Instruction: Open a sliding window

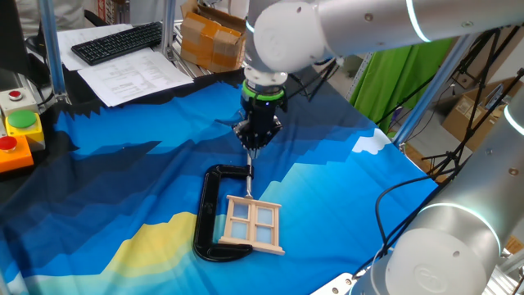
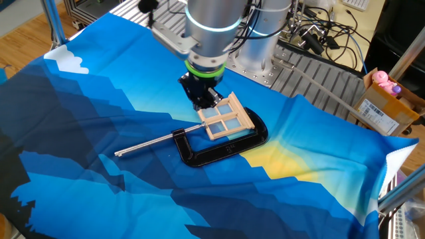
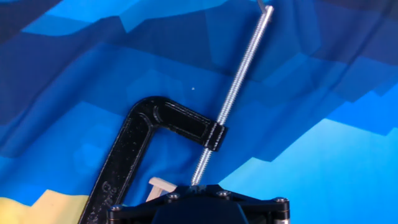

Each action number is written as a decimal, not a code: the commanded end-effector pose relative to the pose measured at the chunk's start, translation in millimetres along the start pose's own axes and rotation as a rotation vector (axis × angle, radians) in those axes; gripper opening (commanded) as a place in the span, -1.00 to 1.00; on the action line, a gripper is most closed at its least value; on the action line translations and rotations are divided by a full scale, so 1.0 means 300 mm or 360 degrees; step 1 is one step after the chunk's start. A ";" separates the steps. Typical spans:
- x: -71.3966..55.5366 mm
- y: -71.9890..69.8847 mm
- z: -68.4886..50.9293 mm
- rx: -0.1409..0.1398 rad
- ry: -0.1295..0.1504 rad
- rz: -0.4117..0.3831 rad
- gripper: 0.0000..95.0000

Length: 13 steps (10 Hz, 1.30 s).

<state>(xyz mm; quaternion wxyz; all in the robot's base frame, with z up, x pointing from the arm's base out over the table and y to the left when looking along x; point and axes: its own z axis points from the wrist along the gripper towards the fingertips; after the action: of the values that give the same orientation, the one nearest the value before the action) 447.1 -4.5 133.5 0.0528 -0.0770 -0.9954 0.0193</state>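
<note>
The sliding window point(image 1: 254, 224) is a small light-wood frame with four bluish panes. It lies flat on the blue cloth inside the mouth of a black C-clamp point(image 1: 214, 215), whose metal screw rod point(image 2: 143, 146) sticks out to one side. My gripper point(image 1: 252, 150) hangs well above the window's edge by the clamp's screw end, with its fingers drawn together and nothing between them. From the other side the gripper point(image 2: 202, 103) stands at the window point(image 2: 227, 117) corner. The hand view shows the clamp point(image 3: 155, 118), the rod point(image 3: 239, 81) and one wooden corner of the window point(image 3: 160, 185); the fingertips are hidden there.
A keyboard point(image 1: 119, 41), papers and a cardboard box point(image 1: 209, 37) lie past the cloth's far edge. A button box point(image 1: 16, 131) sits at the left. Cables point(image 2: 325, 33) and a carton point(image 2: 385, 106) stand beyond the robot's base.
</note>
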 end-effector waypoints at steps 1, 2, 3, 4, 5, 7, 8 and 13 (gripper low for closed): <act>-0.015 0.004 -0.013 -0.0040 0.0042 0.0011 -1.00; -0.015 0.004 -0.013 -0.0093 0.0089 0.0070 -1.00; -0.015 0.004 -0.013 -0.0068 0.0141 0.0085 -1.00; -0.015 0.004 -0.013 -0.0052 0.0203 0.0090 -1.00; -0.015 0.004 -0.013 -0.0041 0.0251 0.0094 -1.00; -0.015 0.004 -0.013 -0.0029 0.0281 0.0100 -1.00; -0.015 0.004 -0.013 -0.0051 0.0284 0.0184 -1.00; -0.015 0.004 -0.013 -0.0065 0.0334 0.0380 -1.00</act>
<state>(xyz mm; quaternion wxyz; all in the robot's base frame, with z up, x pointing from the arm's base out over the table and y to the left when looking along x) 451.7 -3.8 136.4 0.1517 -0.1820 -0.9715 -0.0016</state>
